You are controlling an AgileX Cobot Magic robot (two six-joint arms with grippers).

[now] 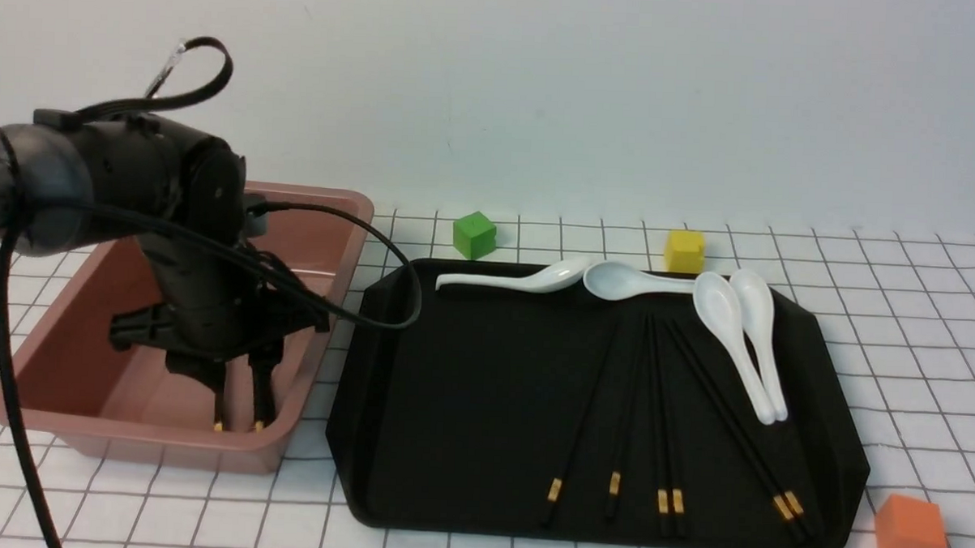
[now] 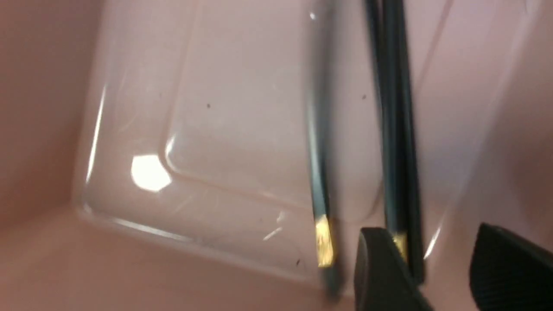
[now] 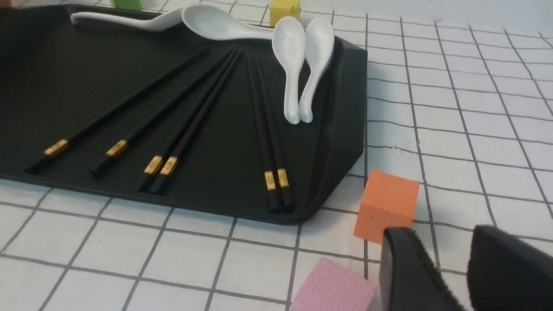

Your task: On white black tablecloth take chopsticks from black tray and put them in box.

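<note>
The pinkish-brown box stands at the left on the tablecloth. My left gripper reaches down into it. In the left wrist view my left gripper is open, its jaws apart over the box floor. Three chopsticks lie in the box: two beside one fingertip, the other blurred. Their gold bands show in the front view. Several chopsticks lie fanned on the black tray, also in the right wrist view. My right gripper is open and empty above the cloth, off the tray's corner.
Several white spoons lie along the tray's back and right side. A green cube and a yellow cube sit behind the tray. An orange cube and a pink cube sit near my right gripper.
</note>
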